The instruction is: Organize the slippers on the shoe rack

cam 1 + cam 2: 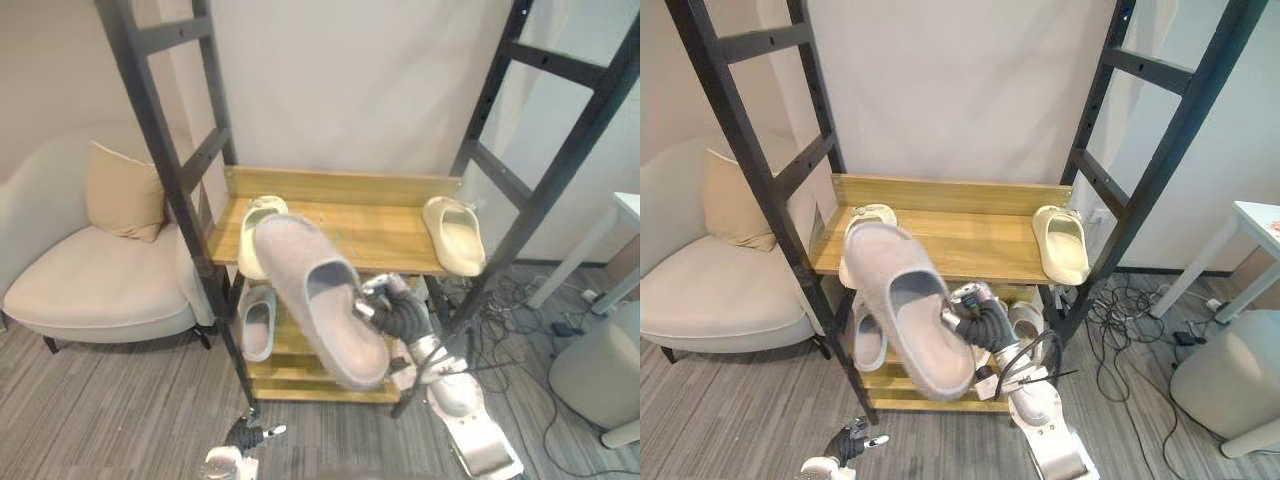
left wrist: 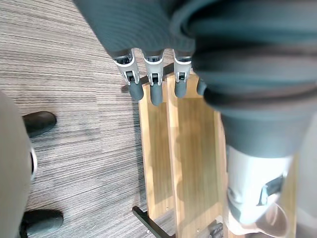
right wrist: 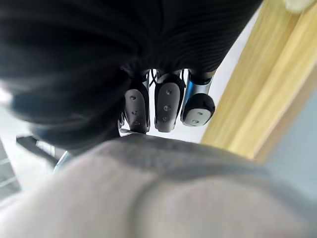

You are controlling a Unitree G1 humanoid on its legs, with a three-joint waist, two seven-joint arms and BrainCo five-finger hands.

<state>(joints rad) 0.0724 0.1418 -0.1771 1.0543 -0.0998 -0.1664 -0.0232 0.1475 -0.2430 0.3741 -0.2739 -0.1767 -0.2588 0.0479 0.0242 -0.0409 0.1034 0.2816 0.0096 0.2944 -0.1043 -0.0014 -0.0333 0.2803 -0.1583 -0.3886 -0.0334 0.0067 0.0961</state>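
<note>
My right hand (image 1: 396, 312) is shut on a big grey slipper (image 1: 318, 305), holding it up tilted in front of the wooden shoe rack (image 1: 345, 186). In the right wrist view its fingers (image 3: 164, 105) curl over the grey slipper (image 3: 148, 198). Two cream slippers lie on the upper shelf, one at the left end (image 1: 257, 235) and one at the right end (image 1: 455, 233). Another grey slipper (image 1: 257, 323) rests on the lower shelf at the left. My left hand (image 1: 243, 437) hangs low near the floor, its fingers (image 2: 156, 85) straight and holding nothing.
A beige armchair (image 1: 90, 285) with a cushion (image 1: 124, 191) stands left of the rack. The rack's black frame posts (image 1: 165, 165) rise on both sides. To the right are a white table (image 1: 625, 215), a grey round container (image 1: 600, 370) and cables on the floor (image 1: 520, 300).
</note>
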